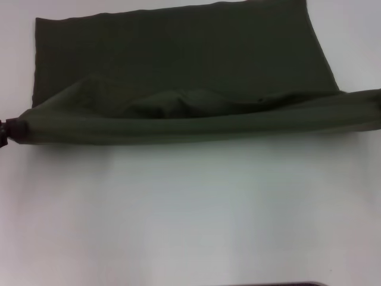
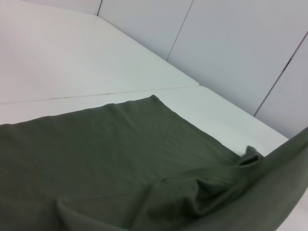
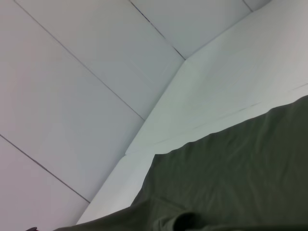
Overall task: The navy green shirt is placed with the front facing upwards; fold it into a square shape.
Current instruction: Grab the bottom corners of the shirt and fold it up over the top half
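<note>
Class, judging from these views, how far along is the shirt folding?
Done: nothing finished; the shirt's far part lies flat on the table. In hand: its near edge is raised and stretched, the left pincer at one end. Left: lay it over, then fold it square.

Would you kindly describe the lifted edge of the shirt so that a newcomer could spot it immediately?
On the white table lies the dark green shirt, flat across the far half. Its near edge is raised into a taut, rolled band running side to side, held at the left end by the left gripper. Unlike the flat cloth behind, it hangs above the table.
</note>
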`<control>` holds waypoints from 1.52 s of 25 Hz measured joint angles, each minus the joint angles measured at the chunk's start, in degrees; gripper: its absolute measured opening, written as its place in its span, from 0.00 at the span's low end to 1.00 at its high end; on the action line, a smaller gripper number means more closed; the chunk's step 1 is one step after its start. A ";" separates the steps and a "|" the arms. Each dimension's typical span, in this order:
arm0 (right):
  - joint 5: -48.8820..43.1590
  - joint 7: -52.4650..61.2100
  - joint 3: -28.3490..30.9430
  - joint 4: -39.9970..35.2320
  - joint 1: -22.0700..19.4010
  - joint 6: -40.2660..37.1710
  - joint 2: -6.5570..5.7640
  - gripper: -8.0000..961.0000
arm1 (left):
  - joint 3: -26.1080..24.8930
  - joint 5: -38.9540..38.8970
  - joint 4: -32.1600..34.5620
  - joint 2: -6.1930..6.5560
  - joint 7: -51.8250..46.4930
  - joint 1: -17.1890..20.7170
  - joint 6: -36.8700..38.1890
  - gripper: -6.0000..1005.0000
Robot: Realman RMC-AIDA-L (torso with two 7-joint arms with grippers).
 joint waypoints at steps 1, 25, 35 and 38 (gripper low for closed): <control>-0.02 -0.09 -0.02 0.10 -0.10 0.07 0.08 0.05 | 0.00 0.00 0.00 -0.04 0.17 0.11 0.00 0.04; -0.32 3.61 -1.86 0.73 8.37 5.77 0.72 0.05 | 1.06 0.10 -2.67 0.00 -0.90 -2.18 -4.95 0.06; -0.30 8.14 -3.19 0.19 12.77 10.37 -0.56 0.05 | 0.63 -1.52 -4.76 0.24 -3.87 -5.01 -12.83 0.07; -0.32 9.96 -3.87 0.25 14.11 12.96 -0.93 0.05 | 1.06 -2.25 -5.62 0.17 -4.79 -6.92 -16.01 0.07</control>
